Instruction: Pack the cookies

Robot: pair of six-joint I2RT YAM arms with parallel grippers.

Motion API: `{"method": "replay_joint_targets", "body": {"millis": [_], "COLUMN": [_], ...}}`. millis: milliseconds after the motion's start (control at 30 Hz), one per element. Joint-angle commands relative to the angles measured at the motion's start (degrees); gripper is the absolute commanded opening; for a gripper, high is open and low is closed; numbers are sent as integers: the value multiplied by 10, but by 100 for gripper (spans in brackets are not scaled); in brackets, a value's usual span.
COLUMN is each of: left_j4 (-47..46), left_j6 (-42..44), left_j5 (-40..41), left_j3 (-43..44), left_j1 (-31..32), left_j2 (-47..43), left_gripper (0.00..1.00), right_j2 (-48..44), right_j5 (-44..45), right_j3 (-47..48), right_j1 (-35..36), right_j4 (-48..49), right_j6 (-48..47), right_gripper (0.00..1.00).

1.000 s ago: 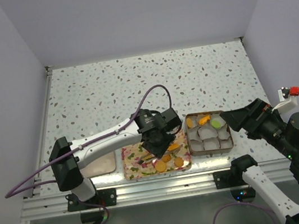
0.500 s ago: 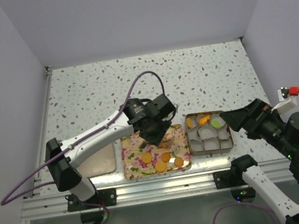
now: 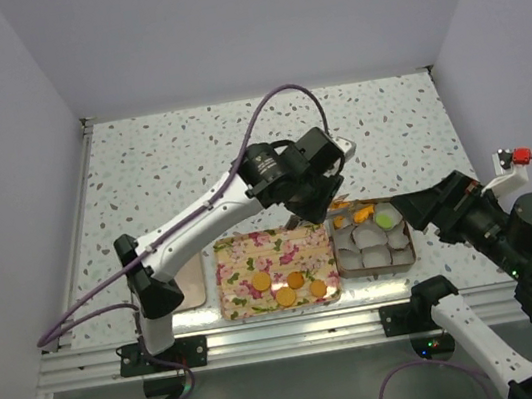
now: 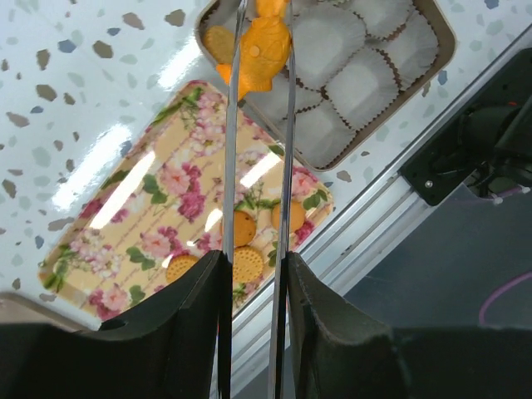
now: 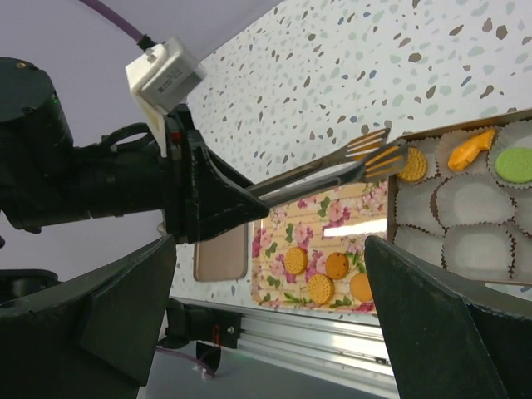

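My left gripper (image 3: 307,189) (image 4: 253,268) is shut on metal tongs (image 4: 258,166). The tong tips pinch an orange fish-shaped cookie (image 4: 262,50) over the left end of the box (image 3: 412,243) of white paper cups. A round orange cookie (image 3: 338,218), a second fish-shaped one (image 3: 361,212) and a light green one (image 3: 387,219) lie in cups along the box's far row. Several round orange cookies (image 3: 285,296) (image 5: 320,288) lie on the floral tray (image 3: 241,262). My right gripper (image 3: 419,208) (image 5: 270,249) hangs open and holds nothing, just right of the box.
A tan pad (image 3: 185,293) lies left of the tray. The aluminium rail (image 3: 287,330) runs along the table's near edge, close below tray and box. The left arm (image 3: 199,225) stretches across above the tray.
The left arm has swung from over the tray to the right and back, carrying the tongs and the fish-shaped cookie to the box. The right arm stayed put.
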State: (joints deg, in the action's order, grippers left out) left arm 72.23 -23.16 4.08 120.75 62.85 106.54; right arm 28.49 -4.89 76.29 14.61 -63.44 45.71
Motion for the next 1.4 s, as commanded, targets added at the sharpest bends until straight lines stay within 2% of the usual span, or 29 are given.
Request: {"method": "replay_joint_targets", "body": {"millis": [0,267,600,800,1033,1267,1367], "left_j4": [-15,-92,-273,-305,-375,-479,-511], "left_j6": [9,-7,-36,-29,-33,-51,-58], "left_j5": [-35,-94,-187,-186,-186,-182,-183], "left_j3": [52,67,-18,-35,-125,-235,-271], "left_j1": [19,26,27,27,27,26,22], "left_j2": [31,57,52,68,46,-4,-15], "left_gripper": [27,25,24,24,15,16,20], "right_j2": [19,38,46,49,54,62,65], "right_j5": [14,10,4,11,15,16,13], "right_j3": [17,24,11,13,14,20,18], "right_j1": [0,0,0,0,0,0,0], "right_j4": [17,24,36,31,24,16,14], "right_j6": [-16,-24,-28,-35,-43,-52,-51], "right_gripper": [99,99,99,99,99,99,99]}}
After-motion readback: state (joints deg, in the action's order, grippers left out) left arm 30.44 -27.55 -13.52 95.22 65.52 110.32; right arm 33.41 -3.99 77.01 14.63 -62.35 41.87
